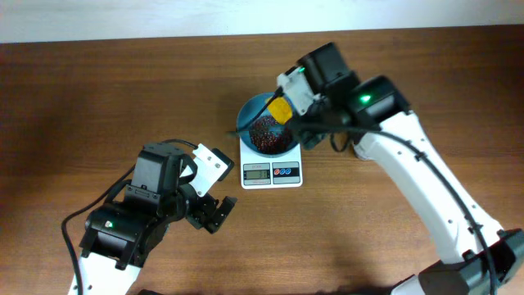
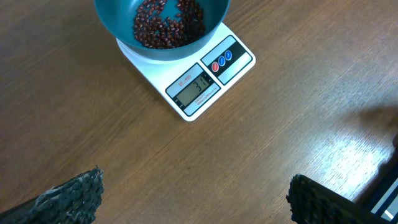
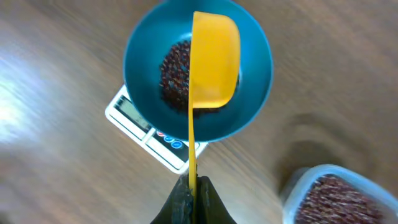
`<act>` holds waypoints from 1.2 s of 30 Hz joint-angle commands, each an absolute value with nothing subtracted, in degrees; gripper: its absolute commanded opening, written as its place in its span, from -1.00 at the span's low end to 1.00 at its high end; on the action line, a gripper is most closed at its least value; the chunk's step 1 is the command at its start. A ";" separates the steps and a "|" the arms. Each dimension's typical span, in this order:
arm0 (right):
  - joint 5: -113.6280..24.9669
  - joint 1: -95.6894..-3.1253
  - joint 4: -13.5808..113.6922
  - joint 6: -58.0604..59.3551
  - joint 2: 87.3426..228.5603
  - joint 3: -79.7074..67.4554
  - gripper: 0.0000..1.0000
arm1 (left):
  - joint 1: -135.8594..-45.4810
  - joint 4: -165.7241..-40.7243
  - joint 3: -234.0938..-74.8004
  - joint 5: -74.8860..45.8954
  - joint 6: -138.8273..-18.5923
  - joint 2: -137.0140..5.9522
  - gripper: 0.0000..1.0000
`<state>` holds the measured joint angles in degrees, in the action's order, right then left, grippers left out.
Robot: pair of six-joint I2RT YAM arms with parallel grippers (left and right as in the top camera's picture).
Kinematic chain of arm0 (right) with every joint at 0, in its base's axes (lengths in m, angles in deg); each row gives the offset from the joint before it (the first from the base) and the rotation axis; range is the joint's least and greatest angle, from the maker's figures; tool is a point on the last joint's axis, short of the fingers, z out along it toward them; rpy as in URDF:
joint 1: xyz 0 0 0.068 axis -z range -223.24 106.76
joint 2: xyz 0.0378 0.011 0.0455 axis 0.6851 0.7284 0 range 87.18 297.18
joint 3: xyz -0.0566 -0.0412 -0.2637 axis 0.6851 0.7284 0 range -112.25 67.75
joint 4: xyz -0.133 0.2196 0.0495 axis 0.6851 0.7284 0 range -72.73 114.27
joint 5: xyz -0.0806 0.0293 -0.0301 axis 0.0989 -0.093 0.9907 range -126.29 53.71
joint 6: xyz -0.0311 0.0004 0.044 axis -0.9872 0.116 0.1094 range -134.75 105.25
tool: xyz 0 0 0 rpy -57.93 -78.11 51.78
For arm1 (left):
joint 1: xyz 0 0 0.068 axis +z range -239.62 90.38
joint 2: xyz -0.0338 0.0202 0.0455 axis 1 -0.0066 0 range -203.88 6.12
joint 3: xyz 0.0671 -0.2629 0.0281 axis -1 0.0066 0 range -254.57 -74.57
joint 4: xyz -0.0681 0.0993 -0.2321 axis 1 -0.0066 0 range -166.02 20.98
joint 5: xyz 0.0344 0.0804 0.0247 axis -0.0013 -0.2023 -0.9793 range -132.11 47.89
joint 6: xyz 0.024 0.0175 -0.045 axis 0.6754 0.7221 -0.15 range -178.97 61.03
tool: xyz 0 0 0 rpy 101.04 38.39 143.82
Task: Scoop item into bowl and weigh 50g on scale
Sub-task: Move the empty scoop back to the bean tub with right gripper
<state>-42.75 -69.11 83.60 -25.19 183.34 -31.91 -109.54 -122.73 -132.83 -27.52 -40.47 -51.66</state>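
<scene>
The teal-blue bowl (image 1: 255, 115) stands on the white scale (image 1: 272, 173) and holds a heap of dark red-brown beans (image 1: 267, 135). My right gripper (image 3: 193, 194) is shut on the thin handle of a yellow scoop (image 3: 214, 59), whose head hangs tilted over the bowl (image 3: 252, 93) and the beans (image 3: 176, 78). The scoop (image 1: 279, 108) also shows in the overhead view. My left gripper (image 2: 196, 202) is open and empty over bare table, left of the scale (image 2: 198, 87). The bowl (image 2: 118, 22) with beans (image 2: 166, 25) fills the top of the left wrist view.
A clear plastic tub (image 3: 292, 193) of more beans (image 3: 339, 202) stands right of the scale, mostly hidden under my right arm (image 1: 409, 156) in the overhead view. The left arm (image 1: 147, 205) sits at the front left of the brown wooden table (image 1: 98, 98).
</scene>
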 commanded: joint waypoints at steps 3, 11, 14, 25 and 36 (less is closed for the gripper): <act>-57.72 -57.88 82.85 -16.88 182.62 -35.34 -0.92 | -109.72 -122.62 -132.96 -26.69 -39.38 -51.68 0.98; -40.71 -44.46 88.99 -14.04 184.15 -35.95 -0.92 | -109.72 -122.64 -132.96 -26.69 -39.40 -51.68 0.98; -34.31 -44.30 91.97 -14.04 186.35 -35.10 -0.92 | -109.72 -122.64 -132.96 -26.69 -39.40 -51.68 0.98; -18.09 -43.54 100.88 -16.77 187.97 -33.39 -0.92 | -109.72 -122.64 -132.96 -26.69 -39.40 -51.68 0.98; -17.57 -43.28 99.70 -20.31 194.66 -33.26 -0.92 | -109.72 -122.62 -132.96 -26.69 -39.38 -51.68 0.98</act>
